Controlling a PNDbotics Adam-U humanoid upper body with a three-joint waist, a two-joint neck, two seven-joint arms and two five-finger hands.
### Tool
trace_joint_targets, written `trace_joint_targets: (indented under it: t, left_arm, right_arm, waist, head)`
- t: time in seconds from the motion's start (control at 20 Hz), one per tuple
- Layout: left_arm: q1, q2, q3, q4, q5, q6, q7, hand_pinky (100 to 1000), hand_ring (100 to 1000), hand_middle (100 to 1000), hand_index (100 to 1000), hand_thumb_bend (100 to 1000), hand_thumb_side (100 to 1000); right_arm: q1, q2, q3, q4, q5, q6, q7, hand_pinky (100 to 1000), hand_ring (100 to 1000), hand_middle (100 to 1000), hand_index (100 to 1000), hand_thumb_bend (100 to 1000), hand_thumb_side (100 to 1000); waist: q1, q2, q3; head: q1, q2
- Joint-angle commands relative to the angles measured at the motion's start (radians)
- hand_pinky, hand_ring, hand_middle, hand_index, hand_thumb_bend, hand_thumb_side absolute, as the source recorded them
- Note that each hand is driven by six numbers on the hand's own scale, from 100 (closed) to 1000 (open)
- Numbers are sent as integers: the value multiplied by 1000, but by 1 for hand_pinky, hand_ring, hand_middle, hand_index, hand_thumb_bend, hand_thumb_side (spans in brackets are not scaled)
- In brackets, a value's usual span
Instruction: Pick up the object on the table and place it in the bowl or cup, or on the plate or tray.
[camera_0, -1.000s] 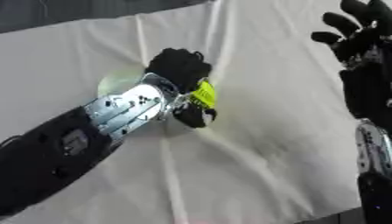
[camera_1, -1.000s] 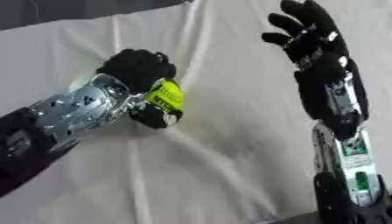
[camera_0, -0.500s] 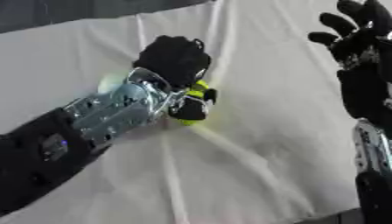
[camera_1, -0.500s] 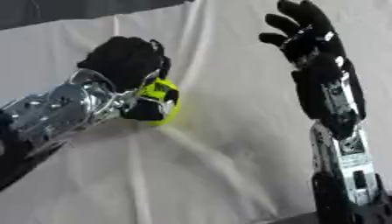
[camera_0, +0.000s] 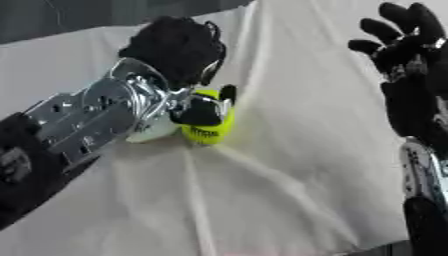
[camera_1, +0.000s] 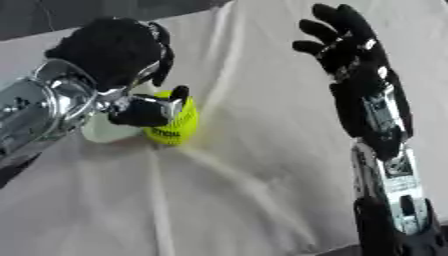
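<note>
A yellow-green tennis ball (camera_0: 213, 131) with dark lettering is below the thumb and curled fingers of my left hand (camera_0: 175, 50), which reaches in from the left over the white cloth. Right beside the ball, a pale green dish (camera_1: 103, 131) shows only as a sliver, mostly hidden under my left wrist. I cannot tell whether the ball touches the dish or the cloth. My right hand (camera_1: 350, 65) is raised at the right, fingers spread and holding nothing, well away from the ball.
A white cloth (camera_0: 289, 165) with raised creases covers the table. Its far edge meets a dark surface (camera_0: 70, 20) at the top left. My right forearm (camera_1: 389, 175) stands along the right side.
My left hand has turned and its back has risen farther up the view, no longer holding the ball, which now sits closer to the pale dish. My right hand has hardly moved.
</note>
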Motion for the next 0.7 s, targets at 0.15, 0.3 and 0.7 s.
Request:
trace_joint_targets:
  t: [0.15, 0.3, 0.7]
  left_arm:
    - [12, 34, 8, -14, 93, 183, -123, 622, 810, 1000, 973, 955, 847]
    - [23, 33, 1, -5, 210, 277, -123, 737, 888, 1000, 1000, 1000, 875]
    - [11, 25, -2, 16, 244, 355, -123, 661, 819, 1000, 998, 854, 787]
  right_arm:
    - [-7, -3, -3, -12, 4, -8, 7, 851, 919, 938, 1000, 100, 850]
    - [-9, -3, -4, -12, 4, -8, 6, 851, 919, 938, 1000, 100, 850]
    - [-12, -3, -4, -13, 4, -10, 6, 851, 919, 938, 1000, 100, 849]
  waist:
    - [-6, -19, -1]
    - [-7, -17, -3]
    - [-9, -14, -5]
  head:
    - [-10, -7]
    - [-10, -6]
    - [-8, -3]
